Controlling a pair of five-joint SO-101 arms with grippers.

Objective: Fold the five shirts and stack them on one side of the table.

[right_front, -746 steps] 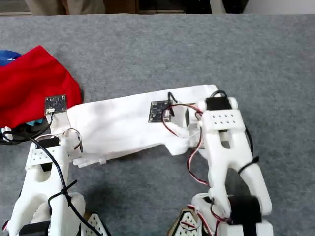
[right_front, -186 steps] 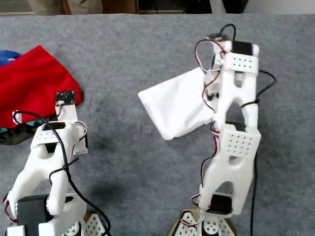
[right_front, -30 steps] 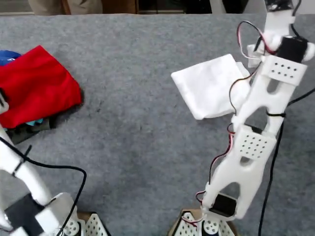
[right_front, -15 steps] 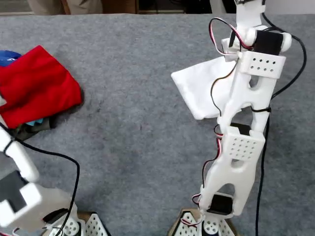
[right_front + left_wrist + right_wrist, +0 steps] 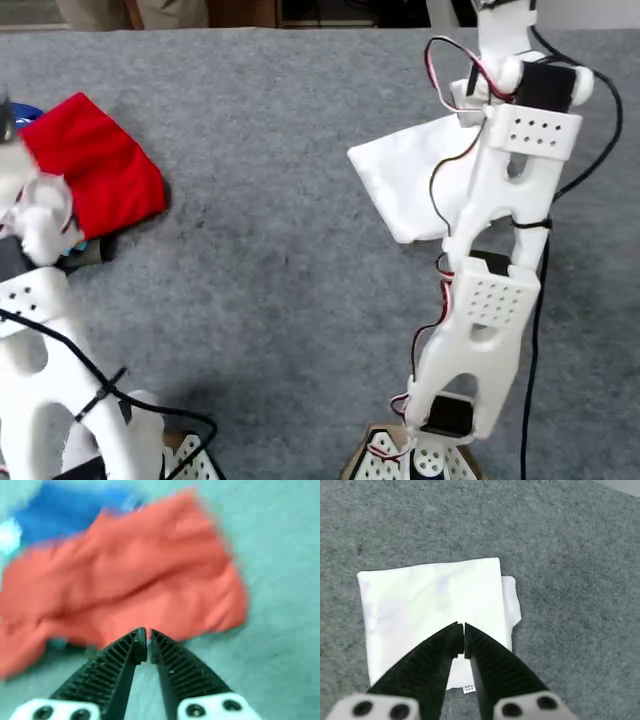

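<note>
Grey felt covers our table [image 5: 280, 300]. Our left gripper [image 5: 146, 647], clenched on nothing, hovers over the red shirt [image 5: 125, 580], with blue cloth [image 5: 75, 510] beyond. Our right gripper [image 5: 461, 641], likewise clenched empty, hangs above the folded white shirt [image 5: 420, 600].

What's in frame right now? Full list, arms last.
white shirt: 1, white, folded, far right part of the table
red shirt: 1, red, crumpled, far left of the table
blue shirt: 1, blue, partly under the red shirt's far edge
dark item: 1, black, sticking out at the red shirt's near edge; cannot tell what it is
table: 1, grey cover
left arm: 1, white, near left
right arm: 1, white, stretched over the white shirt
left gripper: 1, black fingers, shut, over the red shirt's edge
right gripper: 1, black fingers, shut, over the white shirt
</note>
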